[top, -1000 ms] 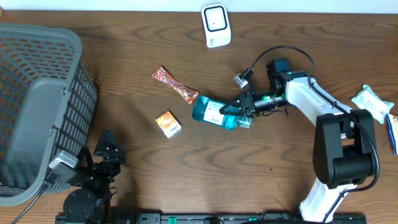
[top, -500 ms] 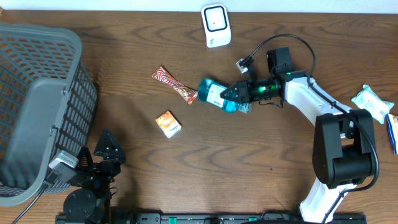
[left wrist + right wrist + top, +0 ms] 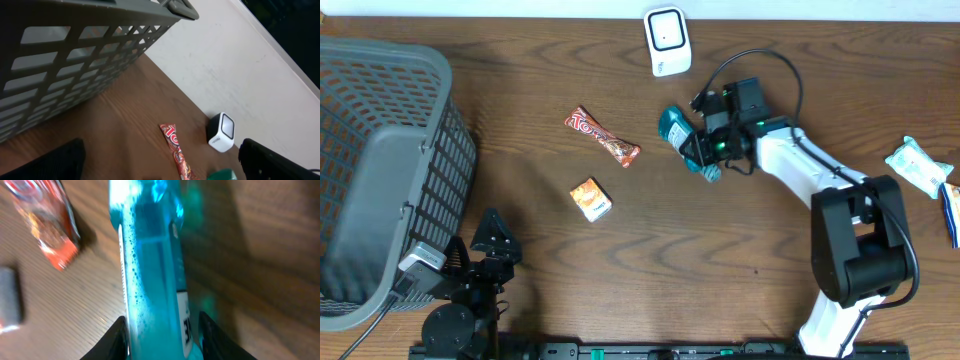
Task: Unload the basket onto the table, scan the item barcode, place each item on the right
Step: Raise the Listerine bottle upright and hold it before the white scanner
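Both fingers of the right gripper [image 3: 700, 150] are clamped around the teal bottle [image 3: 672, 125], which sits near the white scanner [image 3: 667, 40], with a candy bar [image 3: 602, 137] just beside it. Off by the grey basket [image 3: 380, 170], the left gripper [image 3: 492, 235] rests, jaws wide apart.

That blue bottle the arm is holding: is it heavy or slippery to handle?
The blue bottle visibly holds liquid with bubbles, so it is probably heavy for its size and apt to slosh when tilted. Its smooth, glossy plastic may be slippery in the right gripper.
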Tool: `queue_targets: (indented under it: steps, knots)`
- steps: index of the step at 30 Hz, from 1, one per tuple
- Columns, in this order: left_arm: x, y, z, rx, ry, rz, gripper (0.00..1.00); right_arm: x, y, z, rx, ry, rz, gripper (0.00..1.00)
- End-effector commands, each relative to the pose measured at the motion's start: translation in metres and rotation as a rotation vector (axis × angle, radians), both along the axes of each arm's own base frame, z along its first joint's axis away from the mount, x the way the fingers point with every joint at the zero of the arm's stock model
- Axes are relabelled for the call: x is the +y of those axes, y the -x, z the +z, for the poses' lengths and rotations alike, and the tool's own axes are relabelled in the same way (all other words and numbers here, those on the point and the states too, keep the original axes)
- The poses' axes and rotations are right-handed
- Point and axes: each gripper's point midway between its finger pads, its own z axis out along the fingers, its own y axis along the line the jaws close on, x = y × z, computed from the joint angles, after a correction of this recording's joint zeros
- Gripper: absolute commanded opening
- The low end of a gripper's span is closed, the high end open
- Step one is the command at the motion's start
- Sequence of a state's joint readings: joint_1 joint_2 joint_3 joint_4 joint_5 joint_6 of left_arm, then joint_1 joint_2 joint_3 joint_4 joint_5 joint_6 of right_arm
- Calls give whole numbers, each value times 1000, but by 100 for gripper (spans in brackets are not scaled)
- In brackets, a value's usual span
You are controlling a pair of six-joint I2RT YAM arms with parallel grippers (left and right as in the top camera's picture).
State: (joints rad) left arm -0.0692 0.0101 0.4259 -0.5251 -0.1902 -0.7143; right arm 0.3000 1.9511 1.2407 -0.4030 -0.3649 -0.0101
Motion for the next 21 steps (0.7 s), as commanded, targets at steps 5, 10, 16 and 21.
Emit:
queue_targets:
  steps: [5, 10, 16, 21]
  knots:
    - [1, 1, 0, -6, 3, 8, 98, -11, 16, -33, 22, 257, 33, 15]
    - [1, 1, 0, -6, 3, 8, 98, -20, 27, -52, 83, 309, 33, 24]
    - [1, 1, 0, -6, 3, 8, 98, -26, 43, -65, 155, 339, 51, 70]
    - [1, 1, 0, -6, 3, 8, 98, -28, 48, -66, 178, 348, 57, 68]
